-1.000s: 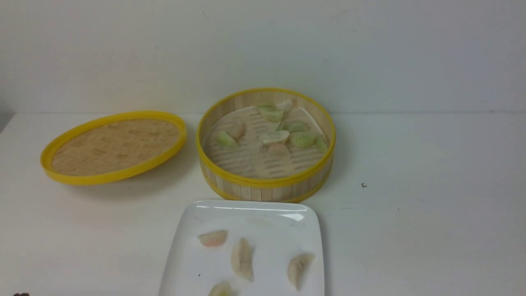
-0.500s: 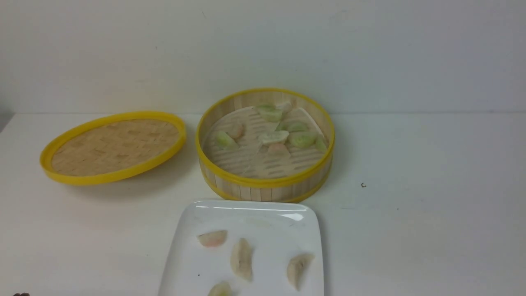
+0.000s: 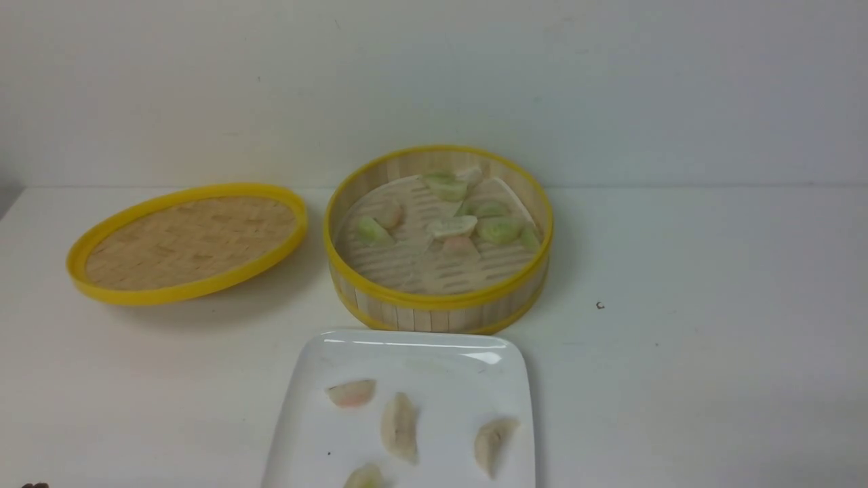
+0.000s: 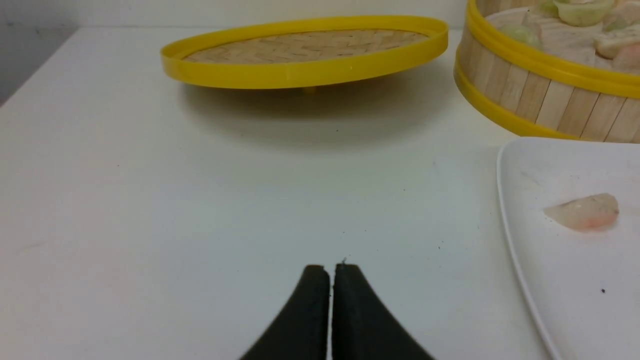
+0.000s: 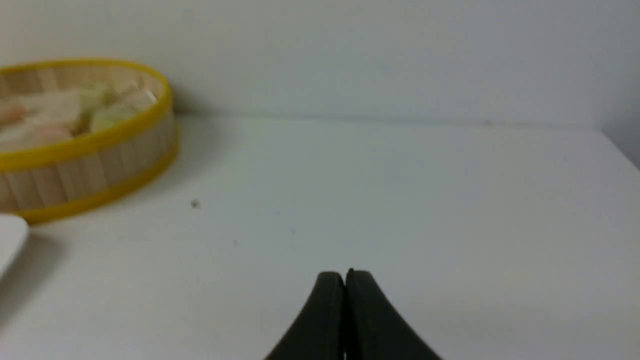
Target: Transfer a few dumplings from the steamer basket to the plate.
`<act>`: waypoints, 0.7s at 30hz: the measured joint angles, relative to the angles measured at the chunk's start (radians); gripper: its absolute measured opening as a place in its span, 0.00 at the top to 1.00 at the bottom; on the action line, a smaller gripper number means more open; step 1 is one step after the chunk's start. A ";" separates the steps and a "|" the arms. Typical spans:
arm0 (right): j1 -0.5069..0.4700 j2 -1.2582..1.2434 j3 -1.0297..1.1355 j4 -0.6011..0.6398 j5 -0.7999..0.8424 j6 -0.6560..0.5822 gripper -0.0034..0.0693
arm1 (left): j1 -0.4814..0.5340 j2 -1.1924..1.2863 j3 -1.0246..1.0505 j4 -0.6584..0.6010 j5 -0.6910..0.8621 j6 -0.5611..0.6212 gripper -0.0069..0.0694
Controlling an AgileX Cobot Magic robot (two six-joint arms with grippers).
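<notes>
Dumplings in basket: several pale green, cream and pinkish dumplings (image 3: 500, 230) lie on the slatted floor of the steamer basket (image 3: 437, 299), gathered toward its far and right parts; one green dumpling (image 3: 373, 232) lies apart at the left.
Dumplings on plate: four lie on the plate (image 3: 319, 359), apart from one another; a pinkish dumpling (image 3: 352, 392) at far left, a cream dumpling (image 3: 399, 427) in the middle, another cream dumpling (image 3: 493, 443) at right, and a fourth dumpling (image 3: 364, 477) cut by the picture's near edge.
Steamer basket: round, with yellow rims and slatted wooden wall, it stands upright in the middle of the surface (image 3: 678, 352), just beyond the plate.
Plate: glossy white and square with rounded corners, it sits nearest the robot; its far edge is just beside the basket's wall.
Lid: a flat woven lid (image 3: 188, 241) with a yellow rim sits left of the basket, tilted, its right edge raised.
Left gripper: the left gripper (image 4: 330, 272) has its black fingers pressed together with nothing between them, low over bare surface, left of the plate.
Right gripper: the right gripper (image 5: 345, 278) is likewise closed and empty, over bare surface well right of the basket.
</notes>
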 joint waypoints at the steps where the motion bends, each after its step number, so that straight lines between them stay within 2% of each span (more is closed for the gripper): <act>1: -0.011 -0.001 0.001 0.000 -0.008 -0.001 0.97 | 0.000 0.000 0.001 0.000 0.000 0.000 0.92; 21: -0.019 -0.001 0.002 -0.001 -0.013 -0.005 0.97 | 0.000 0.000 0.001 0.000 -0.001 0.000 0.92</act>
